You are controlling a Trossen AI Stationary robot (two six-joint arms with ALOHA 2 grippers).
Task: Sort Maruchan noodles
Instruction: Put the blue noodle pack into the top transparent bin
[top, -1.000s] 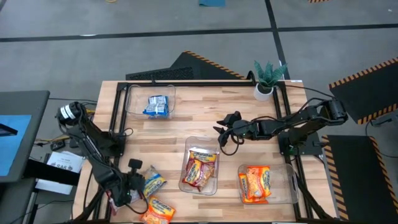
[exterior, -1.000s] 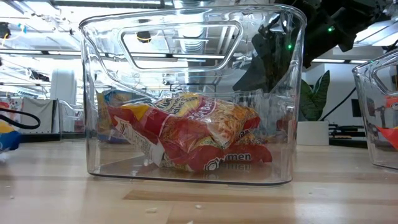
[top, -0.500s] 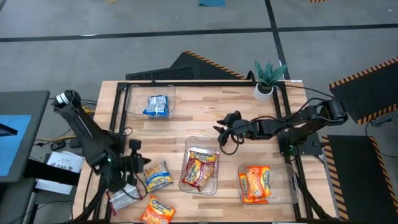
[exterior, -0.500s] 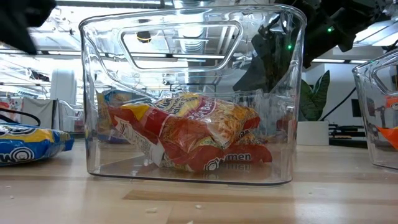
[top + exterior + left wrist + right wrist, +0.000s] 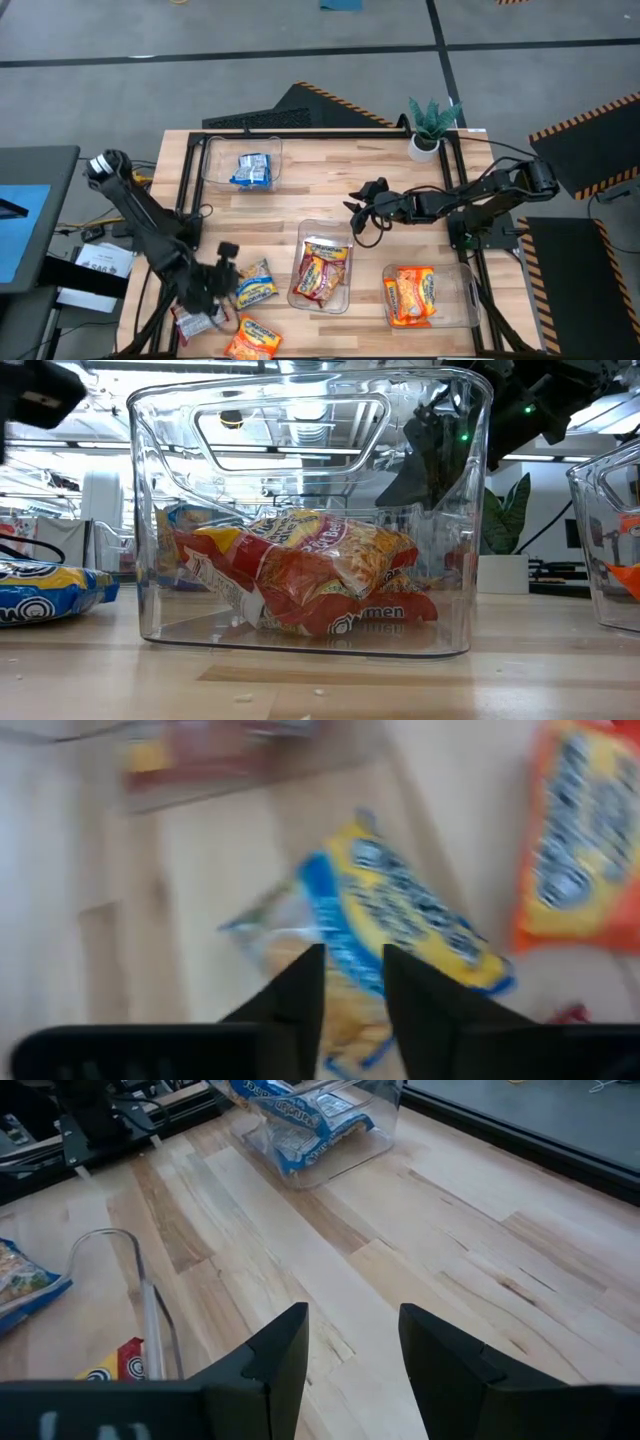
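A blue-and-yellow Maruchan packet (image 5: 255, 284) lies flat on the wooden table left of the middle bin; it also shows in the low view (image 5: 50, 590). My left gripper (image 5: 232, 274) hangs above it, clear of the table, with a narrow gap between its fingers (image 5: 353, 952) and the packet (image 5: 400, 910) beyond them. An orange packet (image 5: 250, 340) and a red-brown one (image 5: 192, 322) lie near the front edge. My right gripper (image 5: 352, 208) waits open over the table's middle (image 5: 353, 1320), with nothing in it.
Three clear bins stand on the table: a far left one (image 5: 212, 165) holding two blue packets, a middle one (image 5: 345, 295) holding red packets, and a near right one (image 5: 452, 300) holding orange packets. A potted plant (image 5: 430, 125) stands at the far right. Bare wood lies between the bins.
My left gripper has risen from the table's near left corner and turned. The blue-and-yellow packet beside it has shifted a little toward the middle bin and now lies flat on the table. My right arm has kept still.
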